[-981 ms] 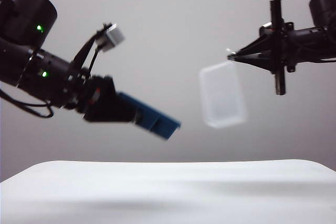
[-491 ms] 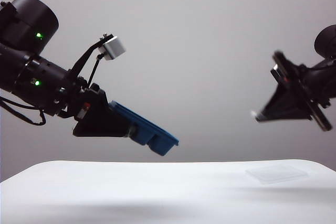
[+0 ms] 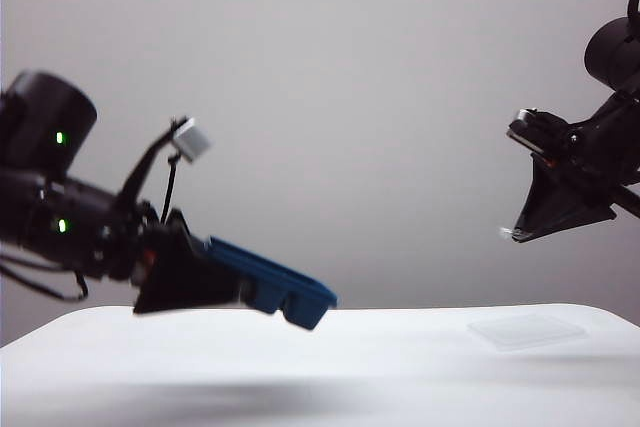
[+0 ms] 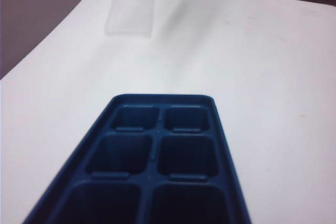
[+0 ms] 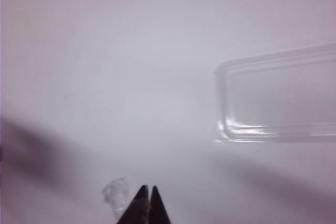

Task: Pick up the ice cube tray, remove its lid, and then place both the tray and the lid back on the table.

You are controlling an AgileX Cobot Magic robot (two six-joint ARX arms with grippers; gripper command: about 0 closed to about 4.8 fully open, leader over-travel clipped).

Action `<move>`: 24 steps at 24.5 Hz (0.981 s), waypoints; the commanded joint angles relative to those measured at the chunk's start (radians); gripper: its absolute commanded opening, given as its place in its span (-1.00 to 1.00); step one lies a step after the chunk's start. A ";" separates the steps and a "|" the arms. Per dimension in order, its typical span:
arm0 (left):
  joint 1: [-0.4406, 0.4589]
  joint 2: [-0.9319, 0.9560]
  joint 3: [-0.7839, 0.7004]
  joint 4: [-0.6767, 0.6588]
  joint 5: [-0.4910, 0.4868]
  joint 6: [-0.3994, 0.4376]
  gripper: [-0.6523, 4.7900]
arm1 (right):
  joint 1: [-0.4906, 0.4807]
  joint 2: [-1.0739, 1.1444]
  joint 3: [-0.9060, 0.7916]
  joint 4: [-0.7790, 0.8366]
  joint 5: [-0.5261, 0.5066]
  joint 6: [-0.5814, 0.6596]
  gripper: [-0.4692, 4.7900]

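White table [image 3: 300,367] fills the front of the room, and I will place everything from it. Closest to me, low over its left part, the left gripper [image 3: 190,277] holds the dark blue ice cube tray [image 3: 270,282] by one short end. I cannot see its fingers, because the tray and the black hand hide them, but the tray sits firmly in that hand, so I think they are pinching it. The tray's long side points away from the gripper, toward the middle of the table. Its far end tips down and hangs just above the tabletop without touching. From the left wrist view the tray [image 4: 157,156] is open, with no cover on its square cups.

Farther back, on the right part of the table, the clear lid [image 3: 527,330] lies flat by itself. Above it, well apart, hangs the right gripper [image 3: 512,234]. Its fingers [image 5: 142,203] are pressed together and hold no lid. A tiny clear scrap seems to sit by the tips.

So the lid is already down. I think the tray only needs to go lower, far end first, and then the left fingers can let go.
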 commanded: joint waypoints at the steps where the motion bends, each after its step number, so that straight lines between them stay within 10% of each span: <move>1: 0.003 0.108 0.008 0.179 -0.013 -0.004 0.32 | 0.006 -0.005 0.005 0.001 -0.020 -0.002 -0.83; 6: 0.003 0.211 0.071 0.193 0.041 -0.026 0.40 | 0.011 -0.005 0.005 -0.005 -0.042 -0.002 -0.83; 10: 0.003 0.214 0.106 0.188 0.040 -0.052 1.00 | 0.012 -0.005 0.005 -0.026 -0.042 -0.002 -0.83; 18: 0.004 0.142 0.108 0.197 -0.111 -0.052 1.00 | 0.013 -0.019 0.005 -0.059 -0.113 -0.013 -0.83; 24: 0.001 -0.188 0.109 -0.300 -0.394 -0.095 0.90 | 0.100 -0.184 0.004 -0.267 0.051 -0.098 -0.83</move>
